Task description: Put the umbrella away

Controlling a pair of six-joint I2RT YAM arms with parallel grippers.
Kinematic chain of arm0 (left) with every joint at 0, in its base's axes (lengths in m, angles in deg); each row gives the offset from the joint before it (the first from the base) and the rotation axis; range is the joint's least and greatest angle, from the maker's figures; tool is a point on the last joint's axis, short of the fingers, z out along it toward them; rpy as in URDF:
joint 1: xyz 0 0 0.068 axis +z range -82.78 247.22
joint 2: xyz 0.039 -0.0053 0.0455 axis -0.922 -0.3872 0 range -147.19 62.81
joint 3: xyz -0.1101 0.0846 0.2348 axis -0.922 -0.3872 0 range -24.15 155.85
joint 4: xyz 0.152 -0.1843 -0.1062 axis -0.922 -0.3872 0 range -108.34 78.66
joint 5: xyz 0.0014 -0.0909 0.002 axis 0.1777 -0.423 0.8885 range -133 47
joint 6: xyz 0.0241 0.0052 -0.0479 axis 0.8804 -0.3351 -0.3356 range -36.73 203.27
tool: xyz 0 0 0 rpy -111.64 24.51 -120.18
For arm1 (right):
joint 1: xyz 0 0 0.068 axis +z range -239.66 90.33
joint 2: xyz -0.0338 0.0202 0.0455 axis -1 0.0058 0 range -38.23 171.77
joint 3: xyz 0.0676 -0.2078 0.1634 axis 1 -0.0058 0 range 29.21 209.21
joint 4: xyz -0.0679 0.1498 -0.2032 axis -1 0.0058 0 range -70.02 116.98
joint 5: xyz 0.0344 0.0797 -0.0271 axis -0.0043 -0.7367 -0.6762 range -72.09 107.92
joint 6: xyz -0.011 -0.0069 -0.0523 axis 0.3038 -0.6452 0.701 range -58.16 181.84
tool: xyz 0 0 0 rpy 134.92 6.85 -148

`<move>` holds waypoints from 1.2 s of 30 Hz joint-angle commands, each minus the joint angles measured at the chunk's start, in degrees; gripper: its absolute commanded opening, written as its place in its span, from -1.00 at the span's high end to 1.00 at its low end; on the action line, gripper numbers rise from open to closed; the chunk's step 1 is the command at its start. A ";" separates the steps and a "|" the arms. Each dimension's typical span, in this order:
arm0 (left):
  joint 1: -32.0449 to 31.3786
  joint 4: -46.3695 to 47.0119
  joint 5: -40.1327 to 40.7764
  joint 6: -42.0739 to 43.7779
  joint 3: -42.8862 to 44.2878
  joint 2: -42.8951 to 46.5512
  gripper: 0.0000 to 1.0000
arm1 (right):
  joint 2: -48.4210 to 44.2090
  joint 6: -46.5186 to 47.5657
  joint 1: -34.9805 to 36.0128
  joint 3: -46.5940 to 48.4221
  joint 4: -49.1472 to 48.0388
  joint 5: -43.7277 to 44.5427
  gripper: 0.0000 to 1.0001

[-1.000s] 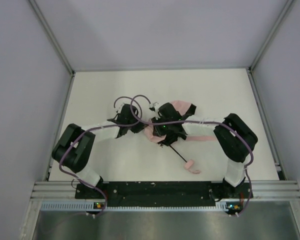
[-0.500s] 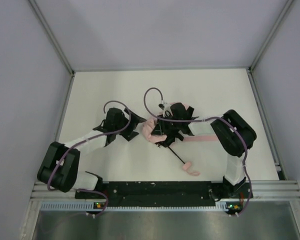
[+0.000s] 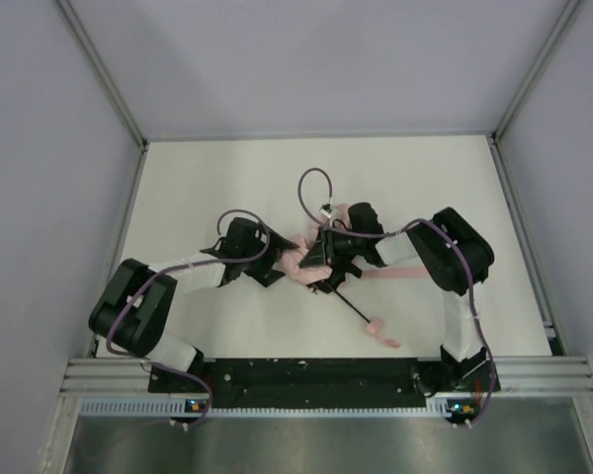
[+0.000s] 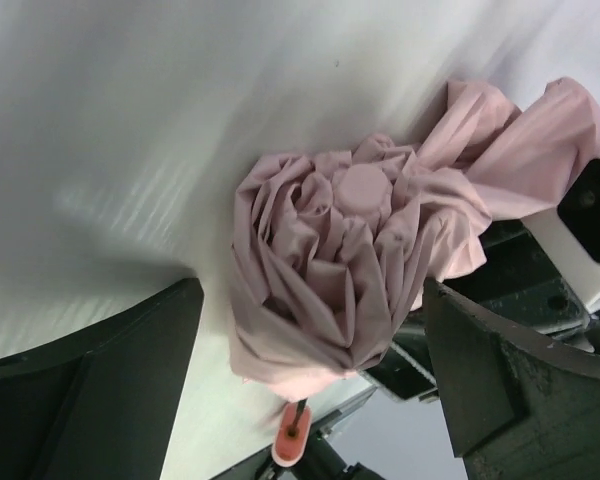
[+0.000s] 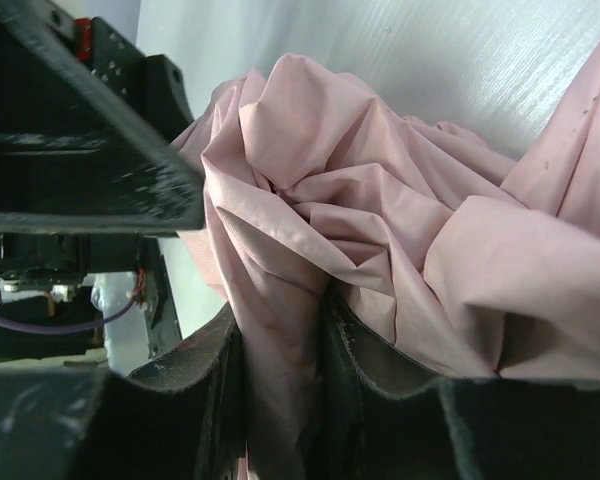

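The umbrella [image 3: 301, 261] lies in the middle of the white table as a bunched pale pink bundle. Its thin black shaft [image 3: 348, 302] runs toward the near right and ends in the small pink handle [image 3: 380, 331]. My right gripper [image 5: 280, 370] is shut on a fold of the pink fabric [image 5: 380, 220]. My left gripper [image 4: 315, 300] stands open, and the rosette of folded fabric [image 4: 330, 260] sits between and just beyond its fingers [image 4: 100, 390] without touching them. The handle [image 4: 292, 440] shows below the bundle. In the top view my left gripper [image 3: 273, 267] is just left of the bundle.
Purple cables [image 3: 314, 188] loop above both wrists. A strip of pink fabric [image 3: 400, 272] stretches right under the right forearm. Grey walls and metal posts [image 3: 128, 128] close the table [image 3: 208, 178] on three sides; the arm bases [image 3: 316, 375] line the near edge.
My left gripper opened and let go, drew back to the left, then came in again toward the bundle. My right gripper kept its hold on the fabric, shifting slightly right.
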State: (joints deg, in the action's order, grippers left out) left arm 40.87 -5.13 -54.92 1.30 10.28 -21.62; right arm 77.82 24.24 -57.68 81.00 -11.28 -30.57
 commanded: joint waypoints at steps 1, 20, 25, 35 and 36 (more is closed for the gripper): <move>-0.45 -4.89 3.13 0.59 5.63 -4.52 -0.89 | 2.87 -0.63 -0.43 -0.46 5.95 -2.22 1.00; -6.79 -17.11 20.36 6.82 11.97 -8.83 0.95 | -2.74 8.59 -0.35 11.05 30.44 -1.00 -0.03; -6.70 -17.82 19.57 7.36 11.80 -6.55 1.00 | -12.06 15.35 -0.35 11.84 40.22 7.78 -0.74; -6.52 -27.56 18.86 5.16 13.54 -3.82 1.00 | -33.33 30.29 9.65 -0.63 31.80 36.15 -0.97; -6.52 -29.49 18.95 5.25 14.42 -4.17 1.00 | -33.78 31.53 11.06 -1.86 28.49 38.97 -0.97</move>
State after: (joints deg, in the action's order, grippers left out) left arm 34.05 -23.42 -38.16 6.24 22.37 -26.88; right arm 48.10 46.55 -53.11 83.19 24.72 -6.49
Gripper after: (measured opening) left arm 0.318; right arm 0.985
